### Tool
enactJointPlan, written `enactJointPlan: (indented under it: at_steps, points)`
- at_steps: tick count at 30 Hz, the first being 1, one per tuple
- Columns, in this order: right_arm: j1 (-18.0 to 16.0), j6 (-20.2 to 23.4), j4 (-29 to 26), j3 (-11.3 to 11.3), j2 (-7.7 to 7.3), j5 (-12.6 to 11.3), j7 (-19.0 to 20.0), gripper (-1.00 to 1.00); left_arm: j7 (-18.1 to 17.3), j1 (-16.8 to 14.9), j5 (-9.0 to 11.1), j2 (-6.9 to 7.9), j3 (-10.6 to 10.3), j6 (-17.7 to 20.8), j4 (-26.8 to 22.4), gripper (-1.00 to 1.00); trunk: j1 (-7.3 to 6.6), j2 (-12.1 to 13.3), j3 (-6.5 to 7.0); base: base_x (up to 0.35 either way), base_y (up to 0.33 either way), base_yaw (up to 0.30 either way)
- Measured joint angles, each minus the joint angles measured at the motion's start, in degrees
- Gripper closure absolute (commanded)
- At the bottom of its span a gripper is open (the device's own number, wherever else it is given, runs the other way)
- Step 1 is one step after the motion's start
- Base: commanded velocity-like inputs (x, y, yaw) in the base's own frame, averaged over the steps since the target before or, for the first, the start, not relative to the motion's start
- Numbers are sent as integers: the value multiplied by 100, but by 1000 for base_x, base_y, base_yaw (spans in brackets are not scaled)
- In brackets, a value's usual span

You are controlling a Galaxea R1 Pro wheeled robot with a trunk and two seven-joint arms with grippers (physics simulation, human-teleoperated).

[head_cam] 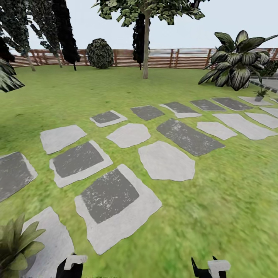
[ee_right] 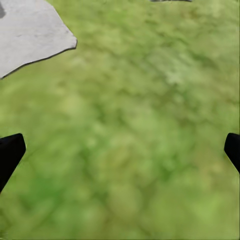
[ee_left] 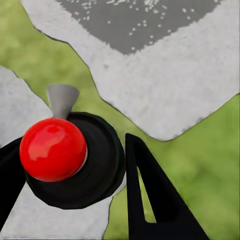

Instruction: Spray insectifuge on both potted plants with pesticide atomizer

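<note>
Right pincer (ee_right: 120, 155) spread wide, empty over lawn (ee_right: 130, 125). Left pincer (ee_left: 75, 175) clamped on red-capped black object (ee_left: 52, 149).

The stepping stones (head_cam: 166, 160) in front of the tree (head_cam: 146, 42) are showing matt, rough pale stone, several with darker speckled grey centres. The lawn (head_cam: 216, 216) is looking soft and mottled. Behind the tree, the fence (head_cam: 185, 58) is showing brown wooden slats. A glossy red ball (ee_left: 52, 149) is sitting in a matt black ring (ee_left: 100, 165).
</note>
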Motion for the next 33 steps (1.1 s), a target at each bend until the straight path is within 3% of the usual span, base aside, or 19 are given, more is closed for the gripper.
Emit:
enactJointPlan:
  at_steps: [18, 33]
  points:
    - [0, 0, 0, 2, 1, 0, 6, -100, 0, 2, 0, 0, 0, 0, 0, 100, 1, 0, 53, -8, 5, 267]
    - [0, -1, 10, 2, 2, 0, 3, -100, -13, 3, 0, 0, 0, 6, 2, 100, 2, 0, 60, -238, 176, 272]
